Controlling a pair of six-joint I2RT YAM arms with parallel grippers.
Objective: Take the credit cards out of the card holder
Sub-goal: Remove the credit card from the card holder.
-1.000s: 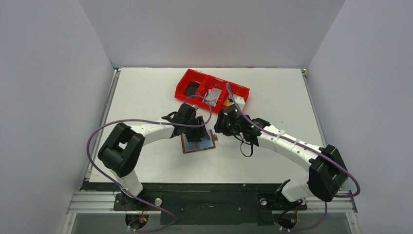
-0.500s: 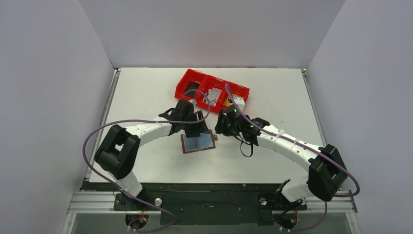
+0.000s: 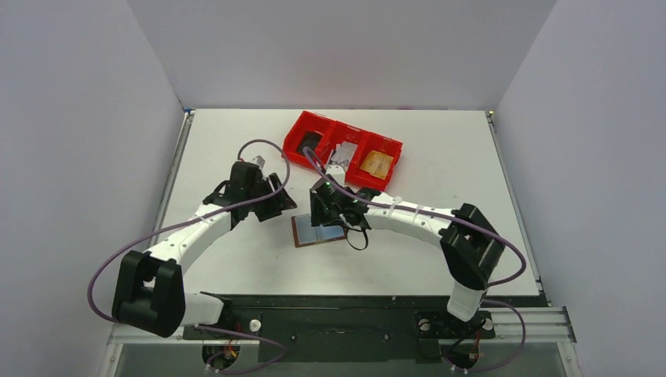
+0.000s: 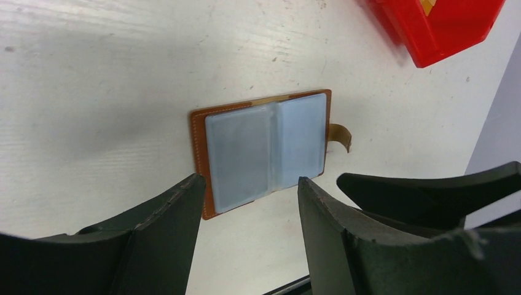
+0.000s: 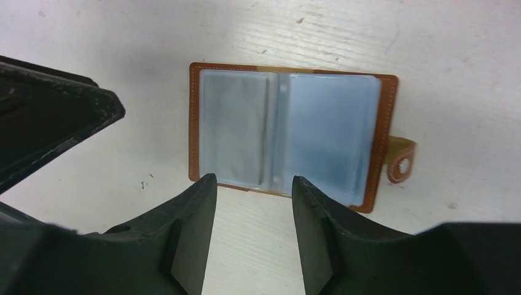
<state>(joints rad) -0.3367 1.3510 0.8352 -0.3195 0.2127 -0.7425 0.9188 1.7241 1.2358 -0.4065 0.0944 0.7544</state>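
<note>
Two pale-blue plastic sleeves face up from the card holder [image 5: 289,138]. It lies opened flat on the white table [image 3: 440,188] in front of both arms, its brown stitched border showing all round and its snap tab [image 5: 402,161] sticking out at one short side. We cannot tell whether a light blue card sits in either sleeve. One sleeve reads a shade bluer than the other, but that may be only the plastic.

The right gripper [image 5: 253,181] hangs directly over the holder, its fingers moderately apart with nothing between them. The tips frame the holder's edge near the centre fold. Off to the side and a little farther back, the left gripper [image 4: 249,184] stands wide and empty, apart from the holder and pointing towards it.

Farthest out is the red tray [image 3: 292,143] with its three compartments. A tan-gold card [image 3: 378,162] lies in the one at the right of the top view, so we judge that one card is already out.

We take the step in hand to be the approach for whatever is left in the sleeves. The next move calls for the right fingers to come down at a sleeve's open edge, pinch only the thin card and not the plastic, and draw it along the slot. The left gripper will probably have to pin the leather so that the holder neither slides nor lifts.
</note>
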